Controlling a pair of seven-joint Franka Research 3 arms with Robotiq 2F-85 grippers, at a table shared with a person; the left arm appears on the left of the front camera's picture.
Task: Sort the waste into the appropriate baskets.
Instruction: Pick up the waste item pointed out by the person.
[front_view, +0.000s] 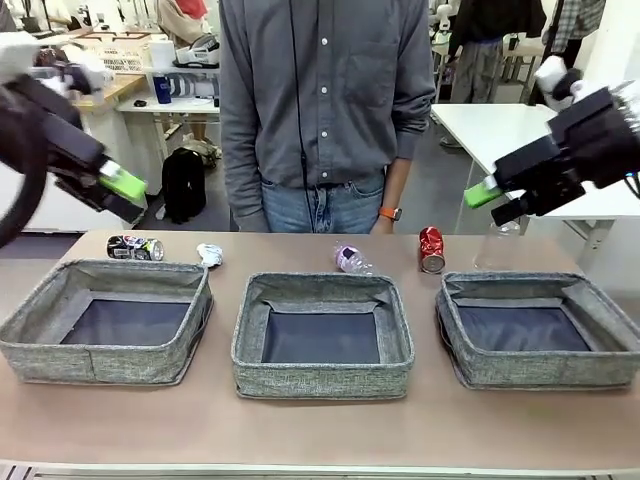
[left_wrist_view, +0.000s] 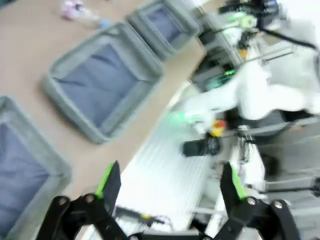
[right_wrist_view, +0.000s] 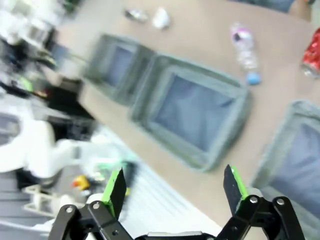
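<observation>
Three grey fabric baskets stand in a row: left (front_view: 100, 362), middle (front_view: 320, 380), right (front_view: 545, 368); all look empty. Behind them the waste lies along the table's far edge: a dark printed can (front_view: 135, 247), a white paper wad (front_view: 210, 254), a pink-labelled clear bottle (front_view: 352, 260), a red can (front_view: 431, 249) and a clear bottle (front_view: 497, 245). My left gripper (front_view: 128, 192) hangs open, high above the left basket. The right gripper (front_view: 490, 202) is open too, raised over the right basket. Each wrist view shows open, empty jaws: left (left_wrist_view: 170, 185), right (right_wrist_view: 175, 185).
A person in a grey shirt (front_view: 320, 100) stands at the far side, hands down. The right wrist view shows the middle basket (right_wrist_view: 190, 155), pink bottle (right_wrist_view: 242, 47) and red can (right_wrist_view: 314, 52). Bare table runs in front of the baskets.
</observation>
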